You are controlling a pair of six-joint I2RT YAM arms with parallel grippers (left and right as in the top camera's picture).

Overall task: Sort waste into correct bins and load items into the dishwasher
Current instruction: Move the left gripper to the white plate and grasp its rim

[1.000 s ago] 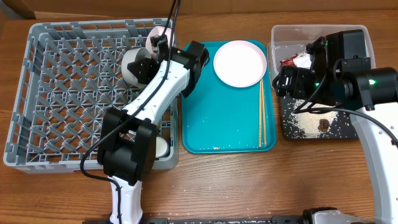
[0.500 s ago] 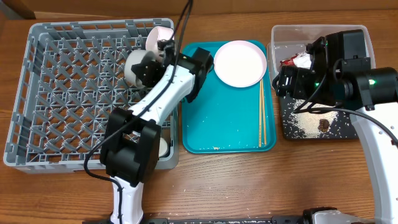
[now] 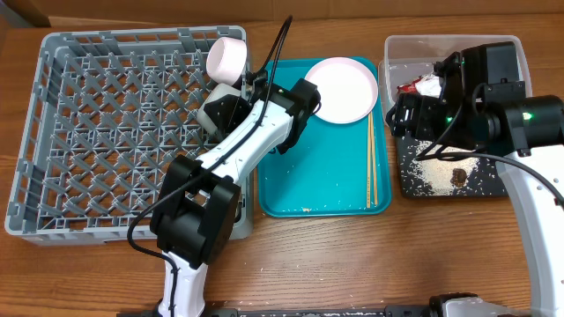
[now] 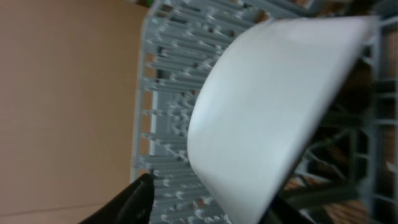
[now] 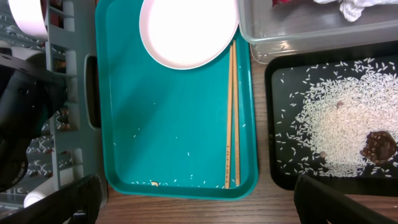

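Currently your left end effector is by the pale bowl at the dish rack, grip impossible to tell; your right end effector stands wide apart, empty

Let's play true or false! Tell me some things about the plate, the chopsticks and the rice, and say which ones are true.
1. The pink plate lies on the teal tray. True.
2. The chopsticks lie on top of the plate. False: they lie on the teal tray, beside it.
3. A pile of rice lies on the black tray. True.
4. The right gripper holds the brown lump. False: it is open and empty, and the lump sits in the rice.
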